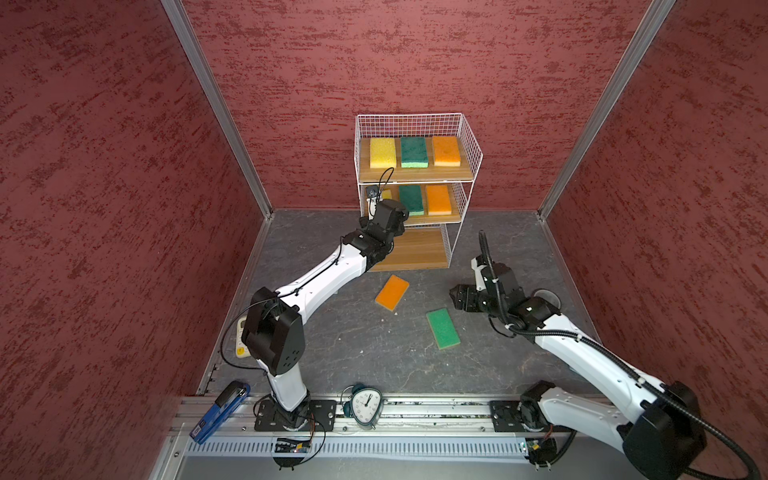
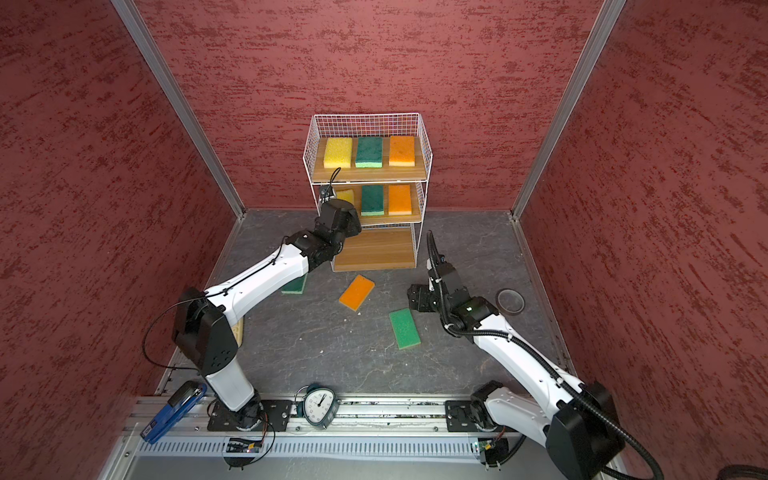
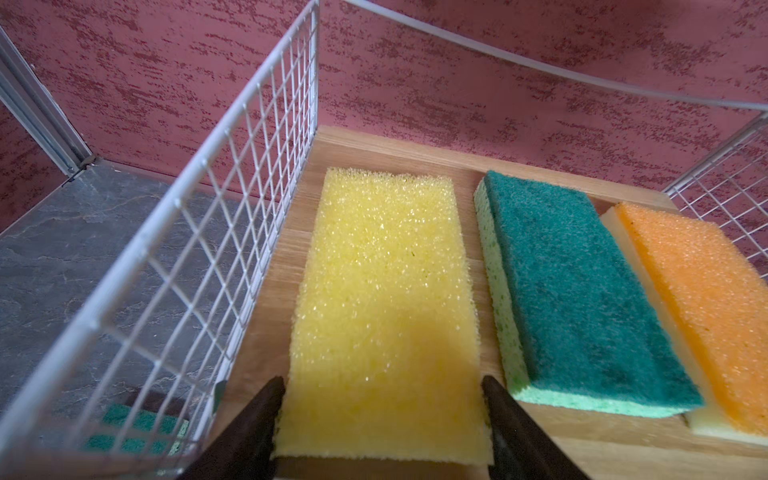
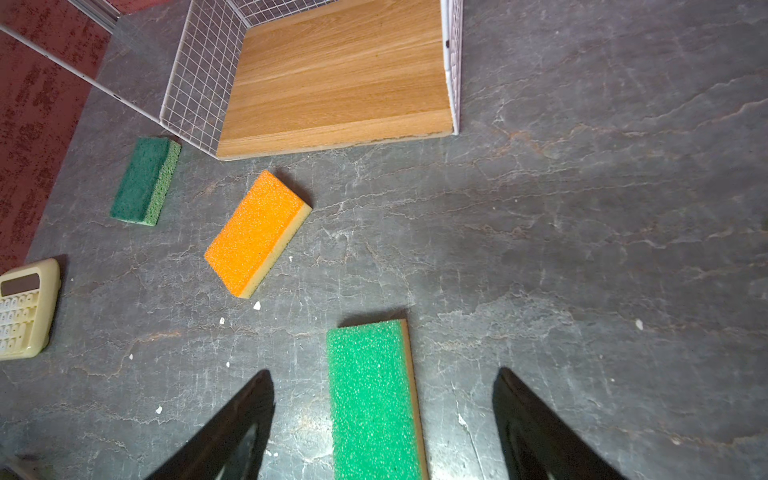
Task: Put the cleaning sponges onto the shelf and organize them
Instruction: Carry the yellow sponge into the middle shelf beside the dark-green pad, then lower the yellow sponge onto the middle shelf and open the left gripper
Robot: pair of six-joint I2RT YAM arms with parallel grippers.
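The shelf [image 1: 415,180] stands at the back wall. Its top board holds a yellow [image 1: 382,153], a dark green [image 1: 414,152] and an orange sponge [image 1: 446,151]. The middle board carries the same three colours: yellow [image 3: 382,270], dark green [image 3: 582,291], orange [image 3: 706,311]. My left gripper [image 3: 383,379] is open there, its fingers close along both sides of the flat-lying yellow sponge. On the floor lie an orange sponge [image 4: 257,232], a green one [image 4: 370,399] and a dark green one [image 4: 145,180]. My right gripper [image 4: 383,370] hangs open above the green sponge's near end.
A cream calculator [image 4: 25,307] lies at the left floor edge, behind my left arm. A tape roll [image 2: 510,300] sits beside my right wrist. An alarm clock [image 1: 365,405] and a blue stapler [image 1: 220,411] rest on the front rail. Red walls close in three sides.
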